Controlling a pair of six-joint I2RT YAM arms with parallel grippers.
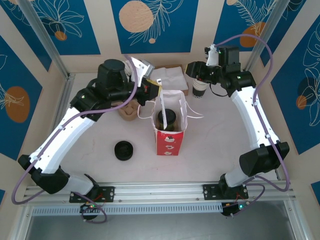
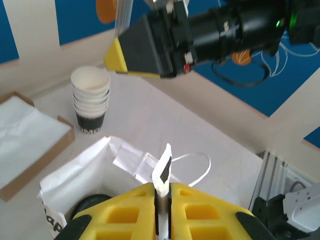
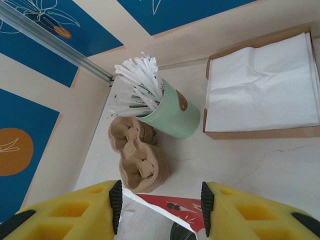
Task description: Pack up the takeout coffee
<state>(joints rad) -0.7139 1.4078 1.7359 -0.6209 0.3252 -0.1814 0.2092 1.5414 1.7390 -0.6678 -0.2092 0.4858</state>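
The takeout coffee (image 1: 167,118) stands inside the open red-and-white bag (image 1: 170,140) at the table's middle, with its black lid showing. That lid peeks out as a dark edge in the left wrist view (image 2: 92,202) and the right wrist view (image 3: 187,233). My left gripper (image 1: 158,92) hovers just above the bag's mouth, shut on a paper-wrapped straw (image 2: 163,170) that hangs into the bag (image 2: 75,175). My right gripper (image 1: 193,70) is open and holds nothing, raised behind the bag near the cup stack. Between its fingers (image 3: 160,210) I see the bag's edge (image 3: 175,207) lower down.
A stack of lidless cups (image 1: 200,89) stands at the back right. A napkin box (image 1: 170,77) is at the back middle. Brown cup carriers (image 1: 127,112) lie left of the bag, beside a green holder of straws (image 3: 172,112). A low black lid stack (image 1: 124,150) sits front left.
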